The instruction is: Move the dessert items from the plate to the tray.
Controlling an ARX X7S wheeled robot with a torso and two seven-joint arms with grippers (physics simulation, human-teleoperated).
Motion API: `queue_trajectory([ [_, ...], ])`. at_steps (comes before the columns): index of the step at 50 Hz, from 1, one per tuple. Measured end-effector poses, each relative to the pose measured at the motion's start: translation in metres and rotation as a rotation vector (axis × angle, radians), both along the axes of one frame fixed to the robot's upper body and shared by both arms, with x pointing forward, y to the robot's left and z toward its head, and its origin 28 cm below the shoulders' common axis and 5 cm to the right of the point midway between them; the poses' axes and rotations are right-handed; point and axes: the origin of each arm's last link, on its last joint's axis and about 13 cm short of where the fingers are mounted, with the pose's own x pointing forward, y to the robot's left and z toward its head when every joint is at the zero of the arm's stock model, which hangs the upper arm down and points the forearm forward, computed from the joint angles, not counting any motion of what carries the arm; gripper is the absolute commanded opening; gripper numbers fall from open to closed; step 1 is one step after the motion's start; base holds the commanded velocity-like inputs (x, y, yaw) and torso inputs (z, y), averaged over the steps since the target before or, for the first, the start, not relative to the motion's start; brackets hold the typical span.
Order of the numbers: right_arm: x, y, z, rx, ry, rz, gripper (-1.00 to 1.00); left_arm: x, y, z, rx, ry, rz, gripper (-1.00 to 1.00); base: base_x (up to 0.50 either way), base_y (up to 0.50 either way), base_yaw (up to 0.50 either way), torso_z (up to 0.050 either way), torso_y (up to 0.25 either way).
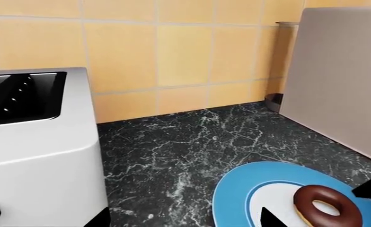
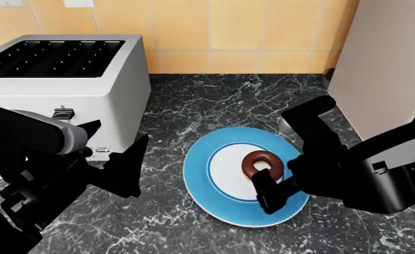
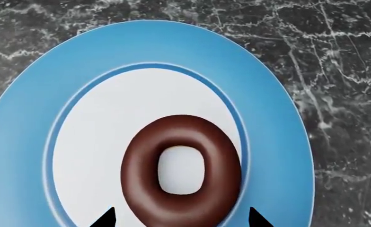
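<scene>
One dessert item, a chocolate-glazed ring donut (image 2: 253, 161) (image 3: 141, 165) (image 1: 308, 198), lies on the white centre of a blue-rimmed plate (image 2: 200, 169) (image 3: 21, 142) (image 1: 242, 194). My right gripper (image 2: 274, 157) (image 3: 180, 220) hangs open right over the plate. Its two dark fingertips stand either side of the donut without touching it. Open and empty, my left gripper (image 2: 121, 132) (image 1: 184, 220) hovers above the dark counter between the toaster and the plate. The tray is out of view.
A white multi-slot toaster (image 2: 52, 58) (image 1: 40, 156) stands at the left on the black marble counter (image 2: 215, 100). A tall grey panel (image 2: 391, 69) (image 1: 343, 71) closes off the right side. A yellow tiled wall (image 2: 236, 26) runs behind.
</scene>
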Motion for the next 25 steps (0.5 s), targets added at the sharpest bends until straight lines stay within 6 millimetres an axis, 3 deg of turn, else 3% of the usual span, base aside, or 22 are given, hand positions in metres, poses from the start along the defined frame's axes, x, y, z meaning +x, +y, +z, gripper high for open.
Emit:
queue_trajectory([
  [25,0.0068,0.0028,-0.0049,-0.002,0.018,0.008,1.00,-0.0008,0.0013,-0.0006,-0.002,0.000,0.004,1.00,0.00,0.00,0.00,0.000,0.000],
])
